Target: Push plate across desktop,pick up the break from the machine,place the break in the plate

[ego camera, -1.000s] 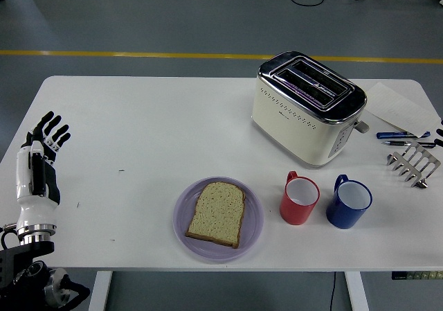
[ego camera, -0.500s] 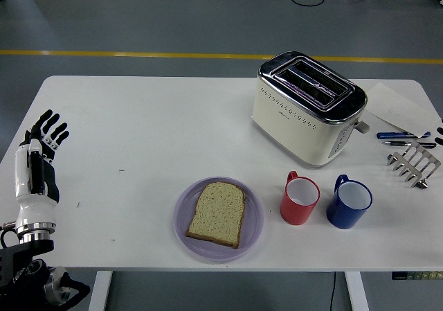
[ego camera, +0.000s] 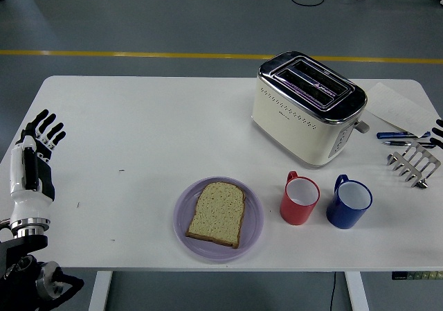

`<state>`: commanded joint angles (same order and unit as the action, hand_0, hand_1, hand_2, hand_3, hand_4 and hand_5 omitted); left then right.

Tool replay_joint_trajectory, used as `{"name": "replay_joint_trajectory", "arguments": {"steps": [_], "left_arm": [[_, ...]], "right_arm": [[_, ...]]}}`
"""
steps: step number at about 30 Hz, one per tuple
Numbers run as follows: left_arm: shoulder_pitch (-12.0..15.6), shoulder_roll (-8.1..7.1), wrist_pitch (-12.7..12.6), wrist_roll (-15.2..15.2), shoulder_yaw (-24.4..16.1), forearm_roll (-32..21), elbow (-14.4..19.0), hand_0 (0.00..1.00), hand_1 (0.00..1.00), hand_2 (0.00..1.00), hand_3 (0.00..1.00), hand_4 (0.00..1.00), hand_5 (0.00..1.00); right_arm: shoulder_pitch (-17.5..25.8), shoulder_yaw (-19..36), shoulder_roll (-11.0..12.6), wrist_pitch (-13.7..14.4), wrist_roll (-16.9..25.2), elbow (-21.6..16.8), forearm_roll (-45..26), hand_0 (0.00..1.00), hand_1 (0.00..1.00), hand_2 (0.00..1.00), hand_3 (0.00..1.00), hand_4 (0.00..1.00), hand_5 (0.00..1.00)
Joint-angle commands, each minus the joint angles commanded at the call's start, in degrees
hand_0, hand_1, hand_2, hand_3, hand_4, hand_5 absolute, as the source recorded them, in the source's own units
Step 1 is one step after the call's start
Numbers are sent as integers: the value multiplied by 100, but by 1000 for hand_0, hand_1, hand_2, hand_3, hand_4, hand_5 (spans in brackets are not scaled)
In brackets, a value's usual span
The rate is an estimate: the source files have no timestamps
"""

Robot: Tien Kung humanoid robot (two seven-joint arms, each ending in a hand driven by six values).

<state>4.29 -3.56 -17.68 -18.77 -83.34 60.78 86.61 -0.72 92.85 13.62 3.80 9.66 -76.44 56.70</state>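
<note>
Resting flat on the lilac round plate [ego camera: 253, 217], well right of the left robot hand [ego camera: 36, 152] with fingers spread and empty, the tan bread slice [ego camera: 217, 212] looks soft and light; pinch its crust edges gently.

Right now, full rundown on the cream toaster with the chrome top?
The cream two-slot toaster with a chrome top stands upright on the white table, right of centre toward the far edge, turned at an angle to the table edges. Its body looks like glossy enamelled metal with a dotted row under the chrome rim. Both slots look dark, with no bread showing. A lever knob sticks out at its right end. Nothing touches it; the red mug stands clear in front.
</note>
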Motion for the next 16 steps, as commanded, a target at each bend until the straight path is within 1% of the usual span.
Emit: {"name": "replay_joint_trajectory", "arguments": {"steps": [1,4,5,6,7,8,9,10,11,12,14,16], "left_arm": [[-11,-1,63,100,-55,63,20,760,766,813,777,494,998],[-80,-14,441,730,-342,486,88,760,766,813,777,494,998],[-92,-15,578,928,-407,586,94,764,767,811,777,495,998],[-97,-16,659,1106,-434,631,97,764,767,811,777,495,998],[-126,-53,913,1357,-592,827,123,764,767,811,777,495,998],[-132,-62,1082,1501,-643,906,129,764,767,811,777,495,998],[-140,-96,1305,1661,-734,986,148,764,767,811,777,495,998],[-145,-118,1446,1717,-784,1007,158,764,767,811,777,495,998],[-152,-152,1611,1742,-858,1006,169,782,794,830,798,520,998],[-154,-163,1682,1750,-881,1005,173,782,794,830,798,520,998],[-164,-230,1949,1688,-1001,917,206,782,794,830,798,520,998],[-166,-252,2059,1657,-1039,898,223,782,794,830,798,520,998]], "right_arm": [[-1,1,-6,5,-2,8,1,744,721,730,733,548,701],[0,-19,-40,17,-11,34,38,744,721,730,733,548,701],[-1,-24,-48,13,-11,37,53,742,717,731,728,549,699],[-2,-26,-52,11,-11,38,59,742,717,731,728,549,699],[-34,-23,-86,5,-4,54,102,742,717,731,728,549,699],[-42,-22,-95,4,-2,57,112,742,717,731,728,549,699],[-70,-19,-108,4,2,69,141,742,717,731,728,549,699],[-86,-14,-114,4,5,76,155,742,717,731,728,549,699],[-107,-4,-122,4,10,83,169,741,716,729,727,548,695],[-114,0,-124,5,11,86,174,741,716,729,727,548,695],[-124,42,-143,8,14,113,182,741,716,729,727,548,695],[-119,59,-152,9,14,127,183,741,716,729,727,548,695]]}}
